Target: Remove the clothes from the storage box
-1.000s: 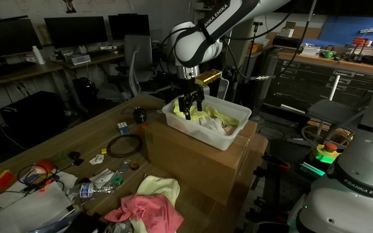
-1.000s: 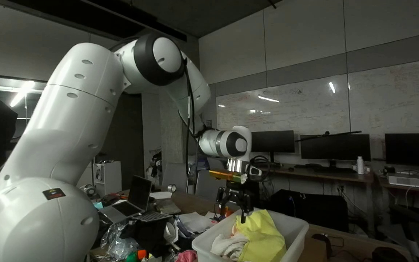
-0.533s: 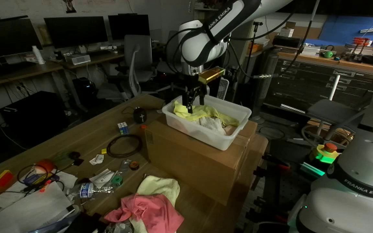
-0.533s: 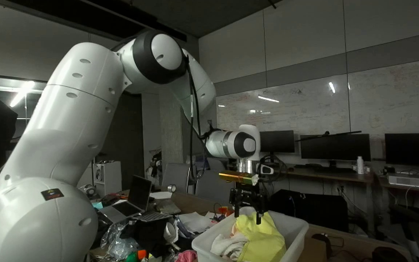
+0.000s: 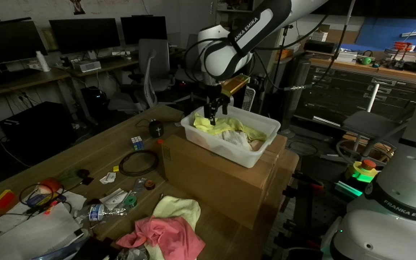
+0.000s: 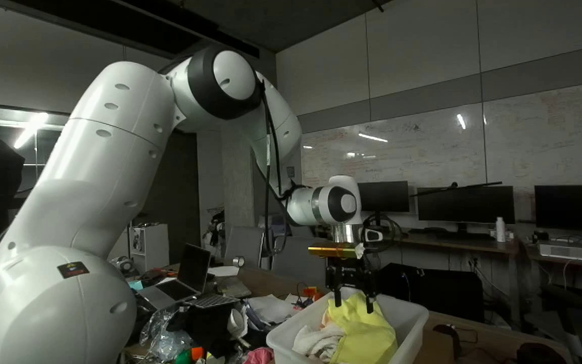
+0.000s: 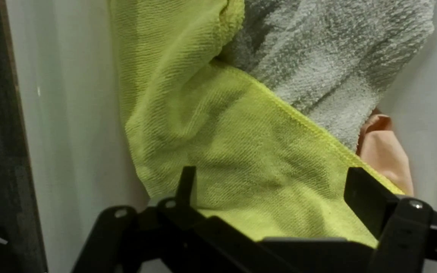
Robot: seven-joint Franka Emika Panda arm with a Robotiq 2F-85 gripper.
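Gripper [image 7: 271,182] hung over the storage box [image 5: 215,145], jaws wide apart, nothing held; its fingertips [image 7: 366,201] framed part of the yellow cloth [image 7: 233,125], tho contact w/ it couldn't be told. Storage box sat on a cardboard box [image 5: 211,177] & held the yellow cloth, which seemed to overlap a grey-white cloth [image 7: 324,64], + a bit of peach fabric [image 7: 387,151] peeking out beside them. On the table [image 5: 226,240], a pink cloth [image 5: 168,234] lay partly over a pale cloth [image 5: 179,208].

Handling, best guess: yellow cloth was prob. light, limp & soft, w/ enough nap not to slip, nothing to break. Flat middle looked hard to pinch b/c it'd just slump; raised fold [image 7: 180,76] nearby seemed the better hold, w/ tips prob. needing to go lower 1st. Grey-white cloth looked thicker, terry-like, maybe heavier, & could've dragged along where the two overlapped. Peach fabric looked smoother, so maybe slippier.

Writing: "FRANKA EMIKA" read clearly on the base band [image 5: 406,209] in an exterior view; the forearm [image 5: 246,29] showed only "ANKA EMIKA", its start hidden. Bottle [image 5: 95,212] had a blue label, text too small to read. Black rounded object [image 5: 156,129] on the table bore a white cross-shaped mark. Lettering on the gripper body was likewise too tiny, & whiteboard [image 6: 422,162] scrawl was illegible.
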